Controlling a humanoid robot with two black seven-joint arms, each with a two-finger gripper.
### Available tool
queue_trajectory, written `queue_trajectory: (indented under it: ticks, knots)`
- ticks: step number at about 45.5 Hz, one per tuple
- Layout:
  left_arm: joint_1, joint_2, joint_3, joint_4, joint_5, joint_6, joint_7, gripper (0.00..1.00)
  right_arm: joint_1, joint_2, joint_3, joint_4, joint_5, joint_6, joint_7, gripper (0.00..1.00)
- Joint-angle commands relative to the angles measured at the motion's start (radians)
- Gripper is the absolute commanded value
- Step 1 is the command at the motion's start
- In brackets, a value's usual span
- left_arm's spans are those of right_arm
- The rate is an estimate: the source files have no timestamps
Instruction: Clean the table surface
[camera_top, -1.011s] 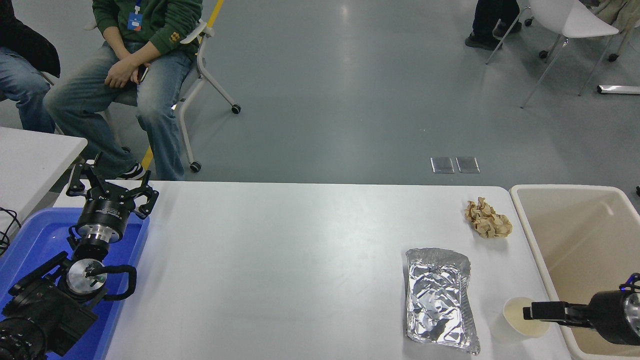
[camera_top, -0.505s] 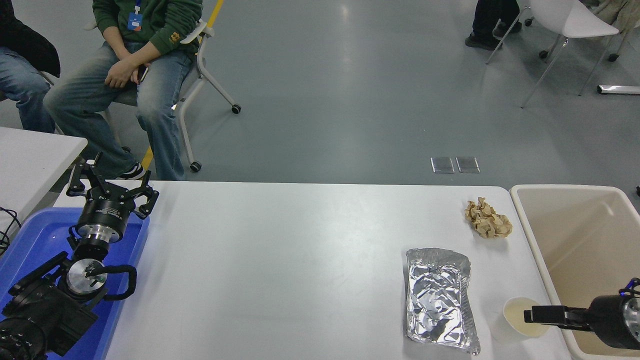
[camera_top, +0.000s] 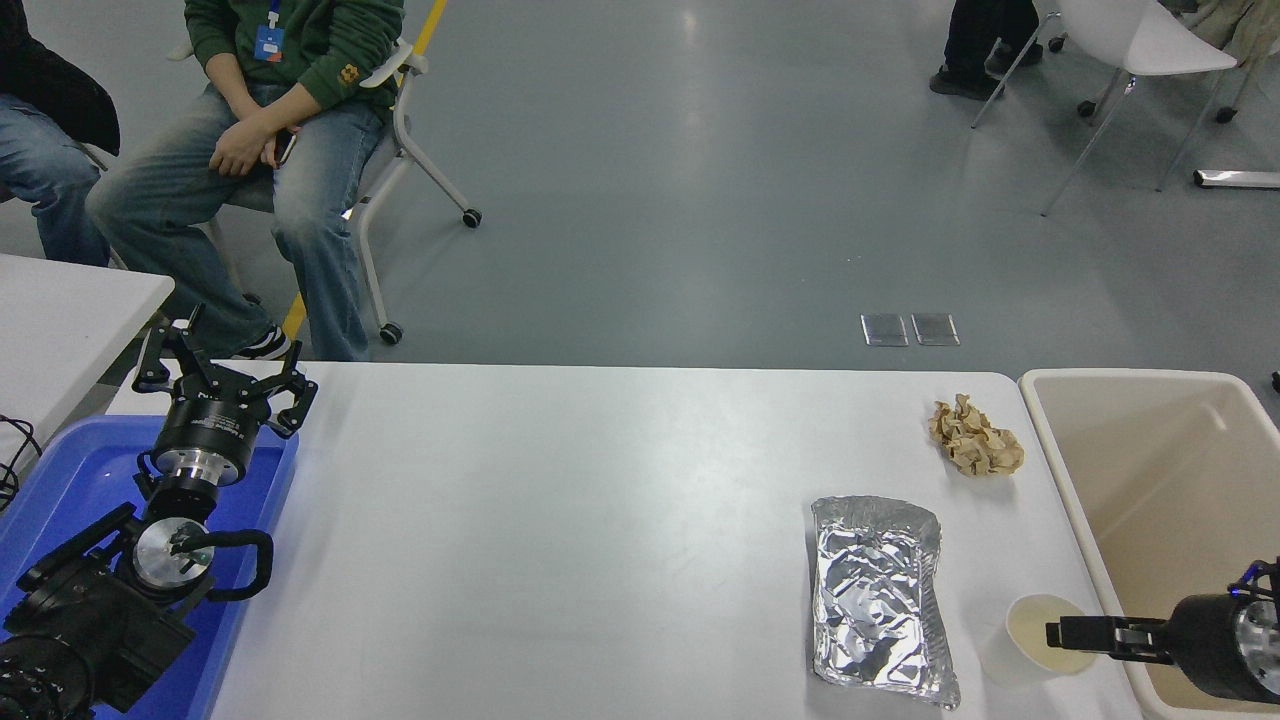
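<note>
From my feed the counter (camera_top: 600, 520) fills the lower middle of the view, wide and white, with its far edge against the grey floor (camera_top: 700, 200). On its right end I see a flattened foil tray (camera_top: 878, 600), a crumpled brown paper ball (camera_top: 976, 437) farther back near the far corner, and a white cup (camera_top: 1040, 640) just beside the foil on its right, close to the near edge. My right gripper (camera_top: 1062, 633) comes in from the right edge, pointing steeply down at the cup's mouth; I see it end-on as one dark bar, so I cannot tell whether its fingers are released or clenched, or whether they touch the cup. A beige bin (camera_top: 1150, 460) stands against the counter's right end, under the right arm. My left gripper (camera_top: 222, 375) is parked at the lower left over a blue tray (camera_top: 60, 480), its fingers splayed apart and grasping nothing. A corner of a second white table (camera_top: 70, 320) shows at the left edge. Beyond the counter two people (camera_top: 290, 150) sit on chairs at the upper left.
</note>
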Motion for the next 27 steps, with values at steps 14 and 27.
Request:
queue_trajectory:
  ticks: [14,27]
  knots:
    - [0.0,0.0,0.0,0.0,0.0,0.0,0.0,1.0,0.008,0.0,-0.033,-0.016,-0.038,0.0,0.02,0.0]
    - [0.0,0.001,0.0,0.0,0.0,0.0,0.0,1.0,0.04,-0.003,-0.033,-0.012,-0.021,0.003,0.053,0.0]
